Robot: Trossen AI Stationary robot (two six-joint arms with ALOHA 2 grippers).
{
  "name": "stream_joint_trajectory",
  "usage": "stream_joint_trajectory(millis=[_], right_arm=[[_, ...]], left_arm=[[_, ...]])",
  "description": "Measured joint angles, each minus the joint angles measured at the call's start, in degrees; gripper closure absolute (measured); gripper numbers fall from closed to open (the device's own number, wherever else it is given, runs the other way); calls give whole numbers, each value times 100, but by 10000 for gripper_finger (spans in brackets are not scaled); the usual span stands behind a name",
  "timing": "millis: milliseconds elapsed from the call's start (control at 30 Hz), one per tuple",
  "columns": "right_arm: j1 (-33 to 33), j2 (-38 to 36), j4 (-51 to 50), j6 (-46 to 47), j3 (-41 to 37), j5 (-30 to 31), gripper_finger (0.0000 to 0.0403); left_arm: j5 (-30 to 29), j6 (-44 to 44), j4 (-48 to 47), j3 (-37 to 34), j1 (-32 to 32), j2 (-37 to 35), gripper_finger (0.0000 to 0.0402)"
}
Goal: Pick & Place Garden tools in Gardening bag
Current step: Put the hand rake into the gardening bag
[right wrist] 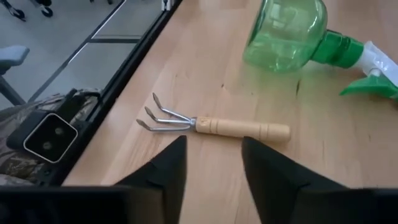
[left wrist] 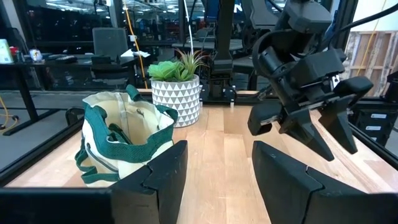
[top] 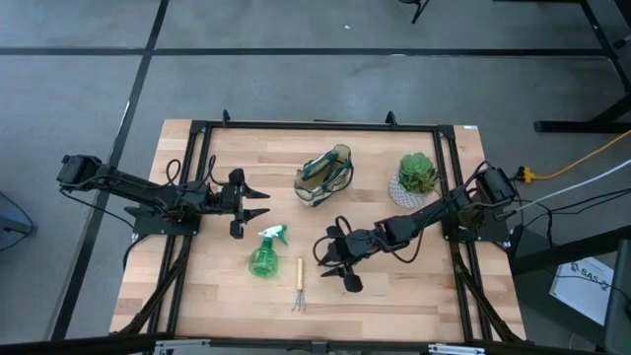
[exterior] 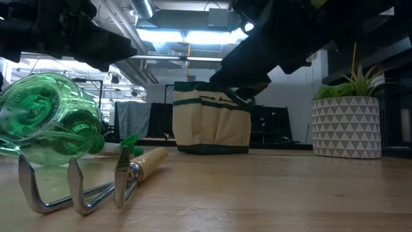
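The wooden-handled rake (top: 298, 286) lies flat near the table's near edge; it also shows in the right wrist view (right wrist: 211, 124) and the low view (exterior: 96, 183). The green spray bottle (top: 264, 254) lies on its side beside it (right wrist: 292, 34). The khaki gardening bag (top: 325, 176) with green trim stands at the far middle (left wrist: 121, 134). My right gripper (top: 333, 264) is open and empty, right of the rake. My left gripper (top: 254, 205) is open and empty, left of the bag. Trowel and shears are not in view on the table.
A potted plant in a white patterned pot (top: 416, 177) stands right of the bag at the far right (left wrist: 177, 87). A black frame (top: 315, 126) borders the tabletop. Bare wood lies between the bag and the rake.
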Motion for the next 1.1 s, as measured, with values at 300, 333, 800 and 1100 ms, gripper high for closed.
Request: stream_joint_trajectory(millis=[300,333,800,1100], right_arm=[[0,0,-4,-313,183,34,152],[0,0,-11,-336,213,87,150],[-105,0,-13,-802,723,168,150],[-103,0,-142,-859,894,164,150]], left_arm=[[0,0,0,0,-1,-1,224],[0,2,0,0,-1,0,224],[0,0,0,0,-1,-2,226],[0,0,1,0,1,0,225]])
